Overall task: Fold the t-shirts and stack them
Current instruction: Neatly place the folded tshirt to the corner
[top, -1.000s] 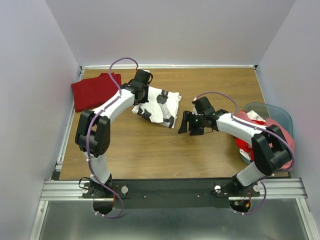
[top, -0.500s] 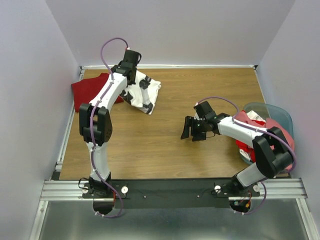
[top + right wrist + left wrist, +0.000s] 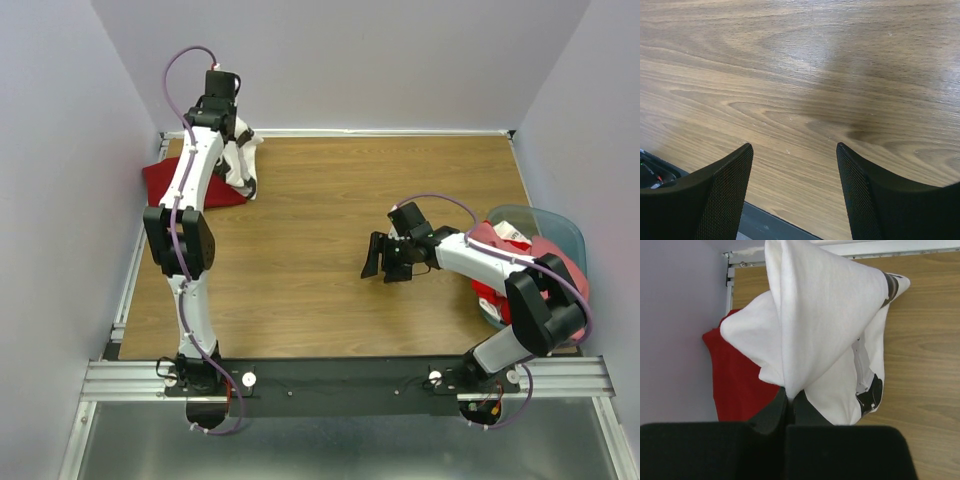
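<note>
My left gripper [image 3: 228, 148] is shut on a folded white t-shirt with black prints [image 3: 241, 160] and holds it up at the table's far left corner, hanging over the edge of the dark red t-shirt [image 3: 165, 178]. In the left wrist view the white shirt [image 3: 825, 330] hangs from my closed gripper [image 3: 789, 396], with the dark red shirt [image 3: 740, 385] lying flat below it to the left. My right gripper [image 3: 373, 256] is open and empty, low over bare wood at mid-table; the right wrist view shows only wood between its fingers [image 3: 720, 190].
A teal plastic bin [image 3: 560, 232] at the right edge holds red and pink t-shirts [image 3: 545, 262]. White walls close off the back and both sides. A metal rail [image 3: 350, 375] runs along the near edge by the arm bases.
My left arm has carried the white shirt from mid-table back and left to the far left corner, over the dark red shirt. My right gripper has stayed almost still.
</note>
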You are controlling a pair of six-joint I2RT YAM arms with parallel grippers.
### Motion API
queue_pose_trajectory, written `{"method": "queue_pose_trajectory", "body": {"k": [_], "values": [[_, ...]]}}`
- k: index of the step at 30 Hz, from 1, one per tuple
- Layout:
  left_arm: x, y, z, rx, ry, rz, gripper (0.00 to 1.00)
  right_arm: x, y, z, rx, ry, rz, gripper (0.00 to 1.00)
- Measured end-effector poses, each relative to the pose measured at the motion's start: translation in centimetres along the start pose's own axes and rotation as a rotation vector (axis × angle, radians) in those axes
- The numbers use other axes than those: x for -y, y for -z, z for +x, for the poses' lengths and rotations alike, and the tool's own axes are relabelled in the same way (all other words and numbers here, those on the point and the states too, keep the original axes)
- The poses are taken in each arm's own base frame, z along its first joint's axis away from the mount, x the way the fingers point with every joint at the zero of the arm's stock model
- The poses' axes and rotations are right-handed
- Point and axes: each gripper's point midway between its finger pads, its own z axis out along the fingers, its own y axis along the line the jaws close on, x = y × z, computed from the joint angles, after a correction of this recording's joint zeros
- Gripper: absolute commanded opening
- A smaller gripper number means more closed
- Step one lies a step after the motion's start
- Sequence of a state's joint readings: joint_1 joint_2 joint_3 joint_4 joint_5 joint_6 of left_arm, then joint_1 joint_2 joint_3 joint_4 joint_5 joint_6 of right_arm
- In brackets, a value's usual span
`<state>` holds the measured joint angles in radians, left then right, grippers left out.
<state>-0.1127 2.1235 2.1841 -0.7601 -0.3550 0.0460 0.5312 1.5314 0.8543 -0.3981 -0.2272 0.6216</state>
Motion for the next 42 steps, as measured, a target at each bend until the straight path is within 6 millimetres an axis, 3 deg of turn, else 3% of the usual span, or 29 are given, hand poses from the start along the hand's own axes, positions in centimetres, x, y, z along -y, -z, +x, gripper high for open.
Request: {"method": "queue_pose_trajectory", "body": {"k": [13,22,35,42], "values": [[-4.5,-1.4,1.8,-0.053,0.062,0.017,0.0,-0.1,0.0,0.1,-0.004,-0.009,-0.002,0.75],[-7.8,-2.8,4.4,-0.11,0.108,0.005,0.0,0.0,0.0,0.1,-0.007,-0.011,-0.001,0.75],[-9.4,-3.5,6.5,-0.148,0.139,0.014,0.0,0.0,0.0,0.2,-0.01,-0.017,0.002,0.75],[-10.3,-1.9,5.4,-0.097,0.186,0.077,0.0,0.0,0.0,0.2,-0.01,-0.017,0.002,0.75]]}}
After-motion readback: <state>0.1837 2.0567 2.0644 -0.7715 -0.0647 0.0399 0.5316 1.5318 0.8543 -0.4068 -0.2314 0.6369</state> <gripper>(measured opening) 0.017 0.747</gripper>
